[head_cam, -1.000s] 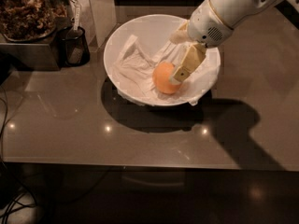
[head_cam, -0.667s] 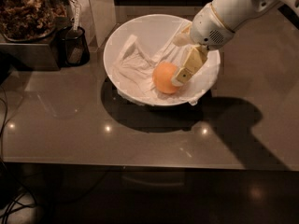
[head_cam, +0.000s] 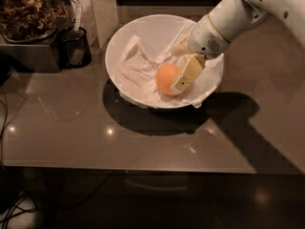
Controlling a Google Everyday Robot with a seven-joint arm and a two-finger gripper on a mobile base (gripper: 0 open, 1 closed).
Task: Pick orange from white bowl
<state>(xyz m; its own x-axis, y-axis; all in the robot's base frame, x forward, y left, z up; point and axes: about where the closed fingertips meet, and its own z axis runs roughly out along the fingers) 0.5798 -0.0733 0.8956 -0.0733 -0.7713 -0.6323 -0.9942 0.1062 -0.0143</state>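
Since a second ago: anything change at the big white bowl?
The arm's cream two-finger gripper sank slightly down-left, deeper into the wide white cloth-lined bowl, now overlapping the round orange fruit on its right side. Fruit and bowl stayed put.

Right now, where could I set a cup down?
The brown tabletop is bare along the front, between the white cloth-lined bowl and the near edge. Crowded: back left, with the dark tray of brown bits and black holder, and inside the bowl, where the hand is beside the round orange fruit.
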